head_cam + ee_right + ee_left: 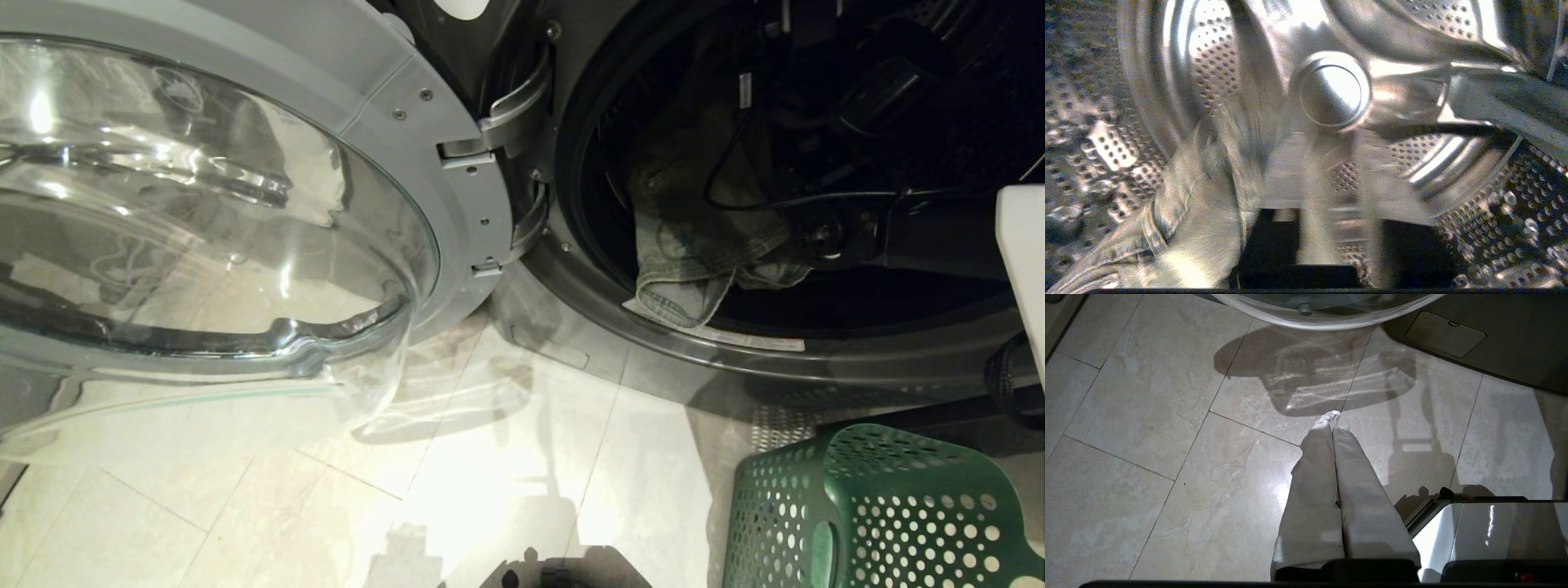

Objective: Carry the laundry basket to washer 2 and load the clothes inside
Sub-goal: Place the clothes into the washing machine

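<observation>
A dark grey front-load washer (pixel 571 327) stands open, and no numeral shows on it. A faded denim garment (pixel 694 245) lies in the drum by the front rim. My dark right arm (pixel 857 220) reaches into the drum. In the right wrist view, my right gripper (pixel 1339 163) is open inside the perforated steel drum (pixel 1494 228). Nothing lies between its fingers, and the denim (pixel 1196 228) lies beside them. The green laundry basket (pixel 882 506) sits on the floor in front of the washer, its inside hidden. My left gripper (pixel 1333 418) hangs shut and empty over the floor tiles.
The round glass door (pixel 204 204) is swung wide open on the left, over the pale tiled floor (pixel 490 490). A white part of my body (pixel 1020 261) stands at the right edge. A service flap (pixel 1445 332) sits low on the washer front.
</observation>
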Controlling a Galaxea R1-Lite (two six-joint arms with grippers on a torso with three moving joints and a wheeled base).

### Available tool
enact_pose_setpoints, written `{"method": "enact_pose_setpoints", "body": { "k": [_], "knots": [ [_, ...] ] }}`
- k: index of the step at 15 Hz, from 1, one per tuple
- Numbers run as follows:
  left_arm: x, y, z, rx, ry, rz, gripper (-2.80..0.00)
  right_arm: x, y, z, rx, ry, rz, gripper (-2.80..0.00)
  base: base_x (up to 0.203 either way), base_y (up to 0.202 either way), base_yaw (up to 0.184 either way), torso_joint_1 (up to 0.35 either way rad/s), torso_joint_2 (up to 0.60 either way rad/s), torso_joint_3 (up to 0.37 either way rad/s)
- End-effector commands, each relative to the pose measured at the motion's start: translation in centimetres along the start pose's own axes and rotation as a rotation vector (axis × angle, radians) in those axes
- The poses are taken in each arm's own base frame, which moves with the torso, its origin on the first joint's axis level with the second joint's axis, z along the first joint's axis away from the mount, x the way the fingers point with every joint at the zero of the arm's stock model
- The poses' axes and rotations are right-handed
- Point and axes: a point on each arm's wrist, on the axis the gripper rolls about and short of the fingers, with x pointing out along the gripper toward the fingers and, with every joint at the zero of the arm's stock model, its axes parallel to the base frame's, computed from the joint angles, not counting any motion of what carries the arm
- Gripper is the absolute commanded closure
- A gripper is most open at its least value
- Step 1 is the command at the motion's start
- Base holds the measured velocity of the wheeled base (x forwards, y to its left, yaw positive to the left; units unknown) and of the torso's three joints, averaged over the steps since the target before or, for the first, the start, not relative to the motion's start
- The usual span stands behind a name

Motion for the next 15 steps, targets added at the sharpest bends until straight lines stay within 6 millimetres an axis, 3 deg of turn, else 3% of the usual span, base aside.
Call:
{"method": "enact_pose_setpoints", "body": {
  "k": [1, 4, 8, 15],
  "knots": [
    [0.0, 0.0, 0.0, 0.0, 0.002, 0.001, 0.0, -0.1, 0.0, 0.0, -0.014, 0.022, 0.014, -2.8, 0.0, 0.0, 0.0, 0.0, 0.0, 0.0],
    [0.0, 0.0, 0.0, 0.0, 0.002, 0.001, 0.0, -0.7, -0.2, -0.3, -0.027, 0.084, 0.055, -2.8, 0.0, 0.0, 0.0, 0.0, 0.0, 0.0],
    [0.0, 0.0, 0.0, 0.0, 0.002, 0.001, 0.0, -3.0, -1.3, -0.4, -0.012, 0.206, 0.135, -2.8, 0.0, 0.0, 0.0, 0.0, 0.0, 0.0],
    [0.0, 0.0, 0.0, 0.0, 0.001, 0.0, 0.0, -9.5, -6.2, 4.0, 0.027, 0.495, 0.343, -2.8, 0.0, 0.0, 0.0, 0.0, 0.0, 0.0]
  ]
}}
